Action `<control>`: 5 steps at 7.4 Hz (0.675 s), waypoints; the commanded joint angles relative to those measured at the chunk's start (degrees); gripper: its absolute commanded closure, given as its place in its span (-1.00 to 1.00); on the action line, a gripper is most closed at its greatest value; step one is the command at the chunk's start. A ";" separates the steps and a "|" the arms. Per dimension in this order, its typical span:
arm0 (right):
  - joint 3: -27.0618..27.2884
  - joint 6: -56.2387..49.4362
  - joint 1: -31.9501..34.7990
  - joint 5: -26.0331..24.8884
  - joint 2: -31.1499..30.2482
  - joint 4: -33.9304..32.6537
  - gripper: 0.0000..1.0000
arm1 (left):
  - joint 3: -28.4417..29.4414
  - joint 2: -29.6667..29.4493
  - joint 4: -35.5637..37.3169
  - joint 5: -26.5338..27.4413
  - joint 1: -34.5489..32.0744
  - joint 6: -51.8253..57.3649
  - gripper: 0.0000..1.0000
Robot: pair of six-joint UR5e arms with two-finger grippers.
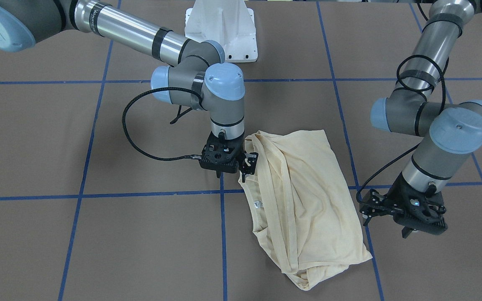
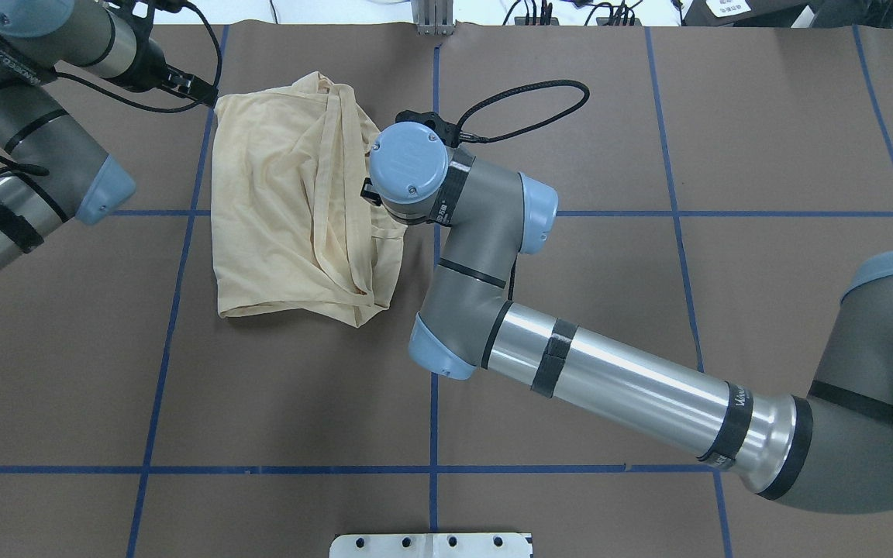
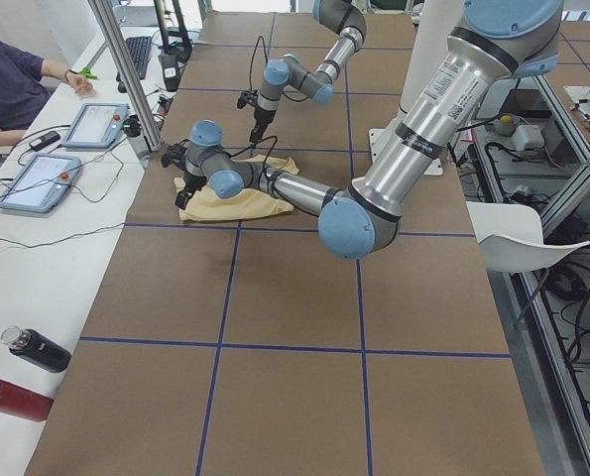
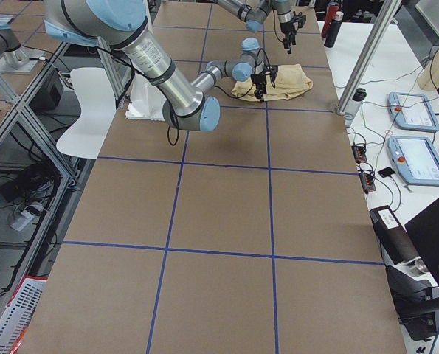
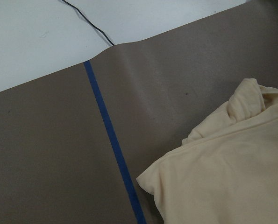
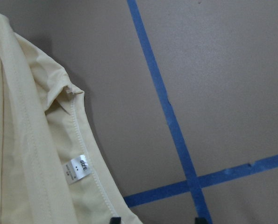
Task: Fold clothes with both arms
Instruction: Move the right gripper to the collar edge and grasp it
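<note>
The T-shirt [image 1: 303, 196] lies loosely folded on the table [image 1: 98, 234], between both arms. The right gripper [image 1: 231, 174] is positioned at the edge bearing the neck label [image 1: 259, 205], jaws apart, gripping nothing. The left gripper [image 1: 365, 211] sits just beside the opposite edge; its jaws are wide open

Shirt on the table's left half, with a gripper at each side.
The shirt [image 1: 303, 196] lies on the table [image 1: 98, 242], far from the base [image 1: 220, 29] and left of centre. The right gripper [image 1: 230, 177] is at its right edge, beside the label [image 6: 78, 168]. The left gripper [image 1: 385, 228] hangs just off its far-left corner.
</note>
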 commanded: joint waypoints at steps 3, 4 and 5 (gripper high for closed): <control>-2.78 0.00 -1.49 -1.23 1.24 0.53 -0.11 | -0.06 0.03 0.00 -0.03 0.04 0.04 -1.00; -4.80 0.00 -1.93 -1.93 1.77 2.71 -0.11 | 0.03 0.03 0.00 -0.03 0.04 0.04 -1.00; -5.60 0.00 -1.93 -1.94 2.03 3.08 -0.08 | 0.03 0.03 0.00 -0.03 0.04 0.04 -1.00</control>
